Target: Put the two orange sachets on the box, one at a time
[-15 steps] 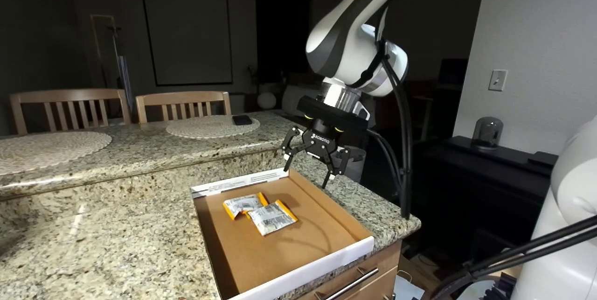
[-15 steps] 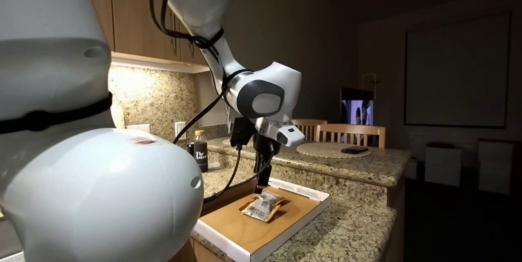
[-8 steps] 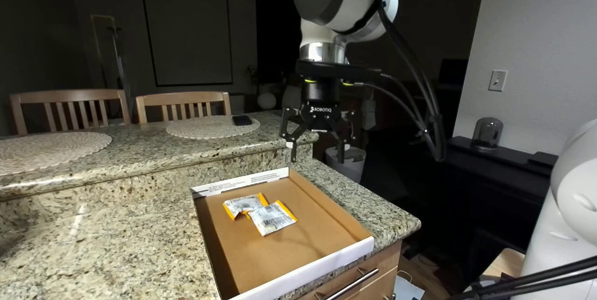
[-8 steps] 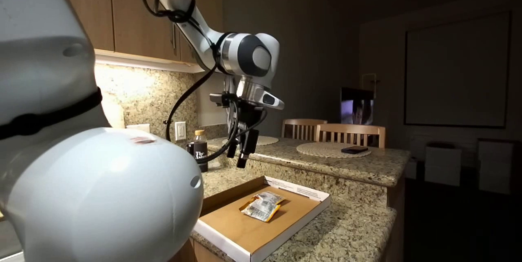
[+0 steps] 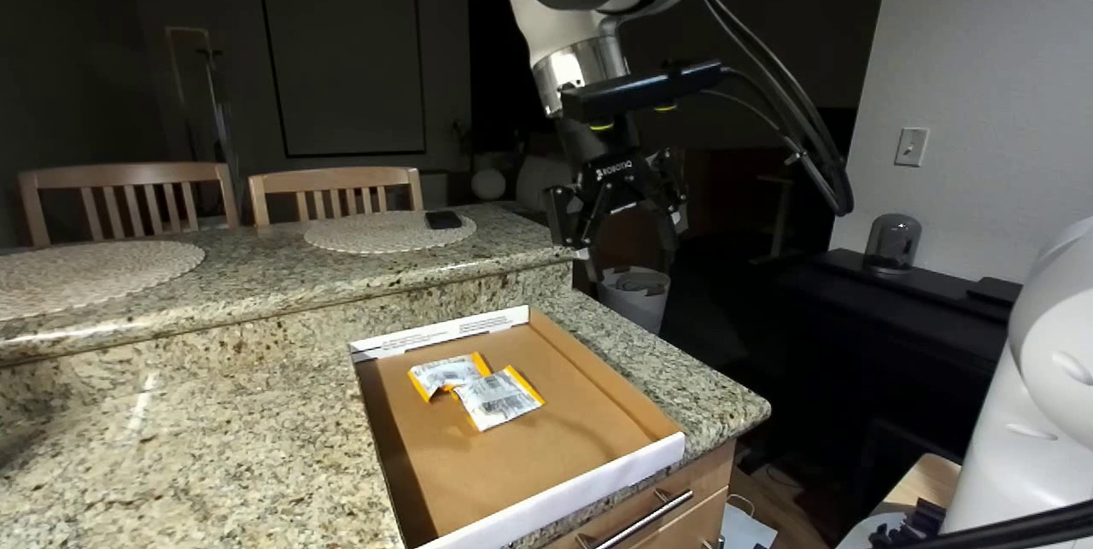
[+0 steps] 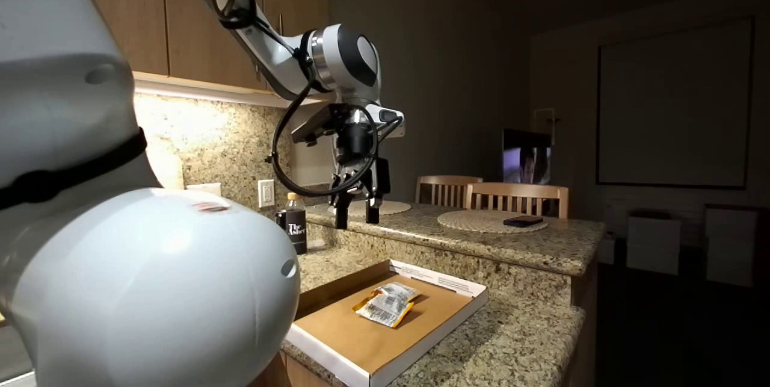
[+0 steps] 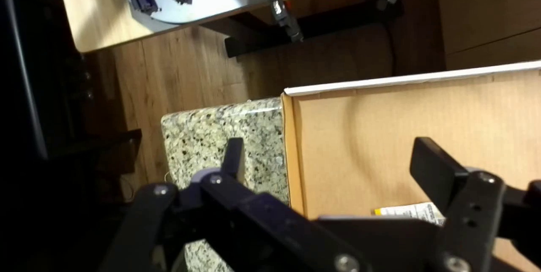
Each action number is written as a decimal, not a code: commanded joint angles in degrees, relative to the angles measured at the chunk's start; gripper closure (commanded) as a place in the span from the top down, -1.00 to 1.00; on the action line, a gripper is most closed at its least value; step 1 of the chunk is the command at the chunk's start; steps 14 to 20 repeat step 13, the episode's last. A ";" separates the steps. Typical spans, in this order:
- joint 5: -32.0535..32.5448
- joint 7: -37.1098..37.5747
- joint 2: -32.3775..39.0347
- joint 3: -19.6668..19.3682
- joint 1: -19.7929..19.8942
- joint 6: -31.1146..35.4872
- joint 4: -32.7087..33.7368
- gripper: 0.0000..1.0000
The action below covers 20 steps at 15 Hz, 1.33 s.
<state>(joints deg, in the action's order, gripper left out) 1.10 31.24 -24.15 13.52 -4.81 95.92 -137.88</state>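
Observation:
Both orange sachets lie inside the shallow brown box on the counter, one partly overlapping or touching the other. They show their printed white sides with orange ends. In an exterior view the sachets look like one overlapping pile in the box. My gripper is open and empty, well above the box's level, also in an exterior view. In the wrist view the open fingers span the box's side wall; part of a sachet shows, the rest hidden by the gripper.
A raised granite ledge stands behind the box, with round woven mats and a phone. A dark bottle stands beyond the box. The counter's edge drops off beside the box, above a drawer.
My gripper has risen away from the box, drawn back and turned, staying open. The sachets and the box have not moved.

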 commanded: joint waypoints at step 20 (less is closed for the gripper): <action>0.34 -4.69 -6.47 -1.86 0.55 7.63 -5.28 1.00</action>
